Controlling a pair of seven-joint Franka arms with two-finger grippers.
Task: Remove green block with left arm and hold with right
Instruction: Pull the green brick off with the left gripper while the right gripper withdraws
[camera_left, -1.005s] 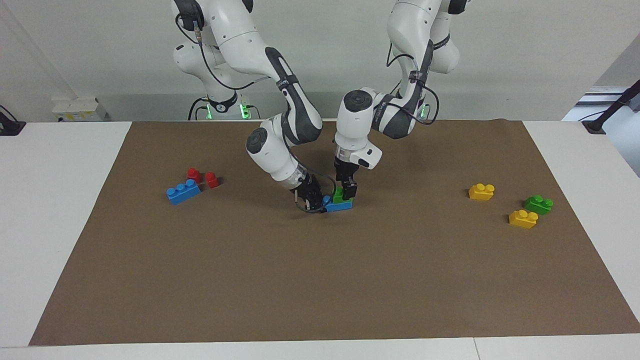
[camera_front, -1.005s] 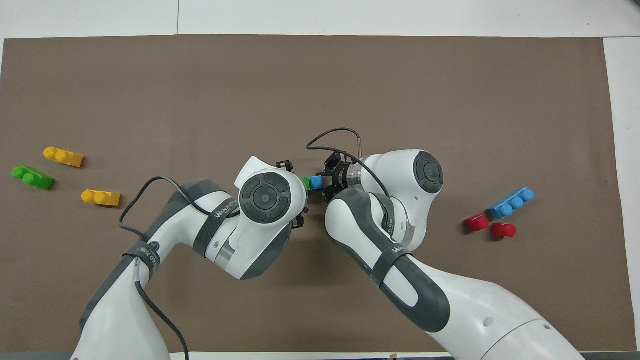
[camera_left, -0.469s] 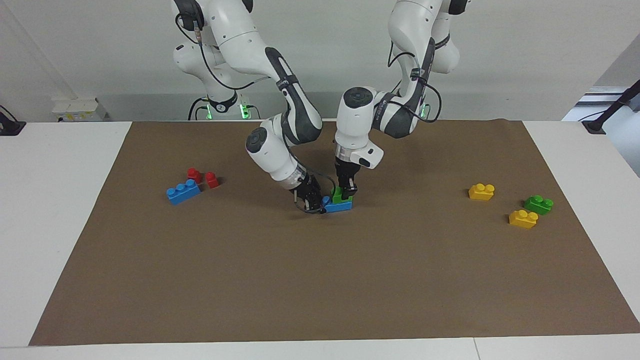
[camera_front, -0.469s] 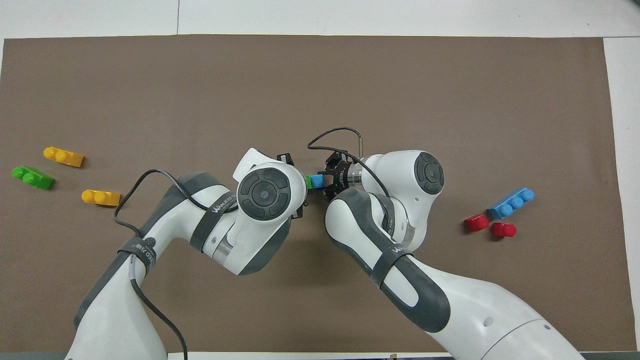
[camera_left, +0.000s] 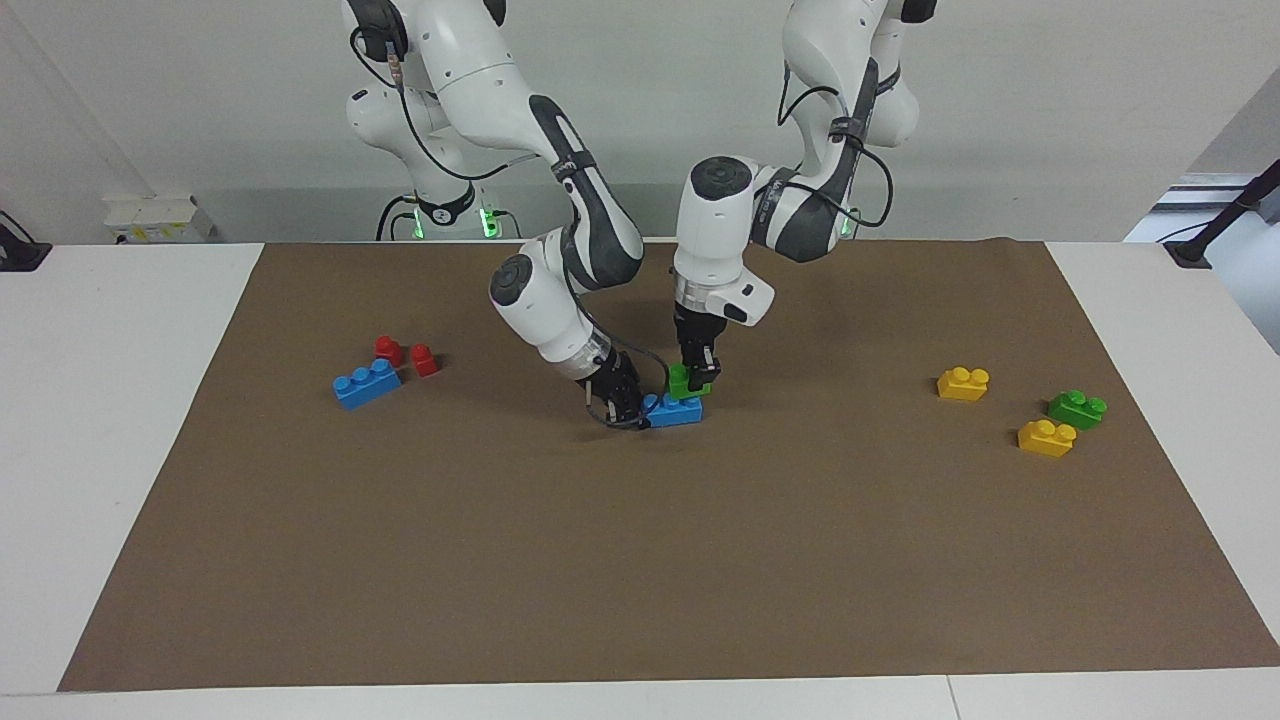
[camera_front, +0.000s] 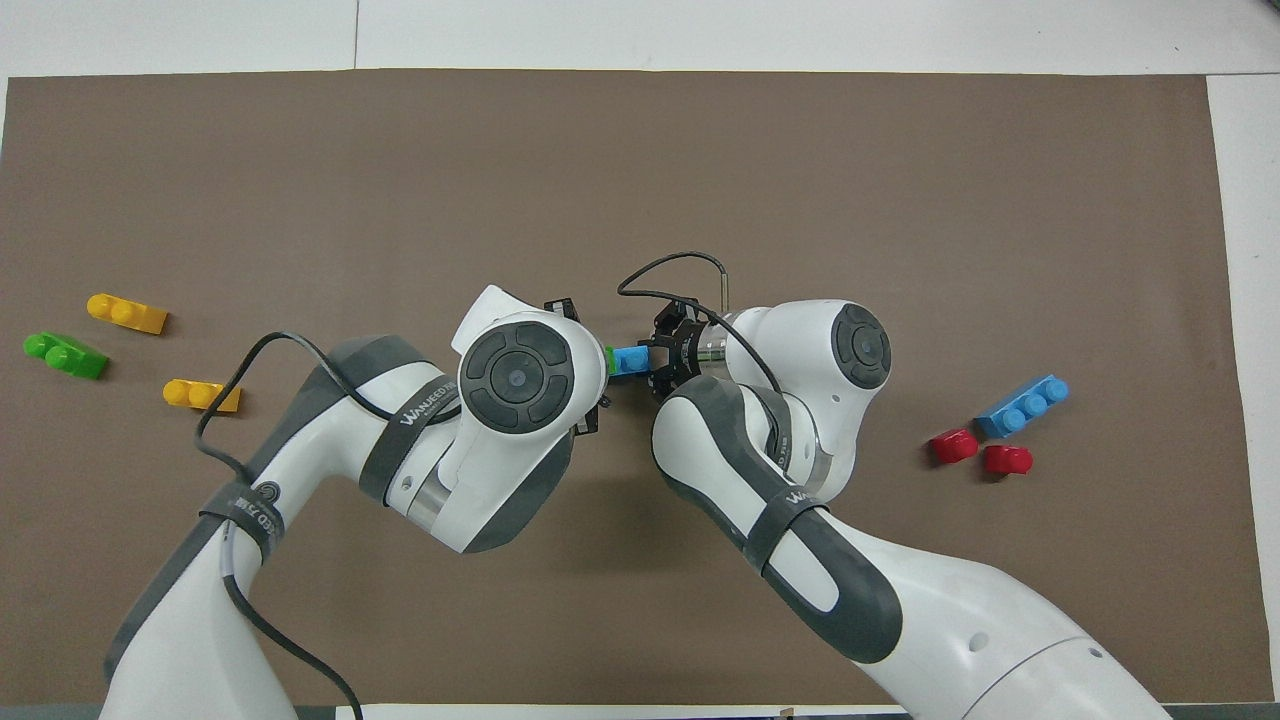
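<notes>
Facing view alone showing left hand (camera_left: 697, 378) clamped on green block (camera_left: 684, 381), right hand (camera_left: 628, 403) clamped on blue brick (camera_left: 672, 410).

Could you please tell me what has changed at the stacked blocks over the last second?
The left gripper, shut on the green block, has risen and pulled it up off the blue block; the green block now sits higher, barely clear of it. The right gripper stays clamped on the blue block's end, holding it on the mat. The loose blocks at both ends of the table have not moved.
</notes>
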